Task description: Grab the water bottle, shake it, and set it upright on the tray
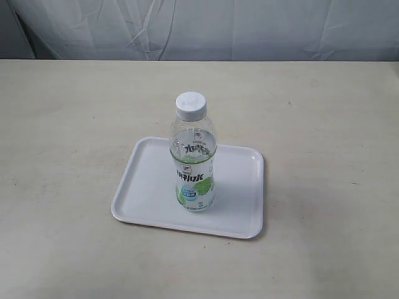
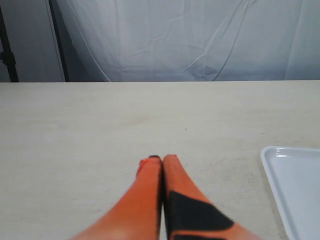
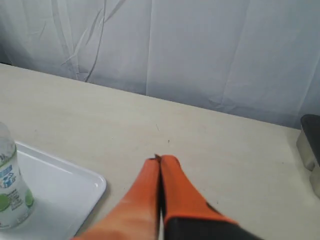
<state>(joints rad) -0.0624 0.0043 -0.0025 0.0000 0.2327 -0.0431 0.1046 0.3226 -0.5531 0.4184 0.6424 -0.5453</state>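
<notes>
Desk (image 1: 62, 124) pale beige, matte, faint scuffs and small dark specks; fills most of exterior view; far edge runs straight along backdrop; white cloth backdrop (image 1: 249, 28) hangs behind desk, creased, folds holding soft grey shadows; left wrist view: dark slanted pole (image 2: 57, 40) at cloth's edge, grey panel beside it; right wrist view: dark grey boxy object (image 3: 311, 145) near desk, cut off by frame, kind unclear; light even, diffuse; shadows faint.

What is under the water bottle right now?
The water bottle stands upright on the white tray, and the tray lies flat on the table. The part of the tray directly below the bottle's base is covered, so it cannot be seen.
</notes>
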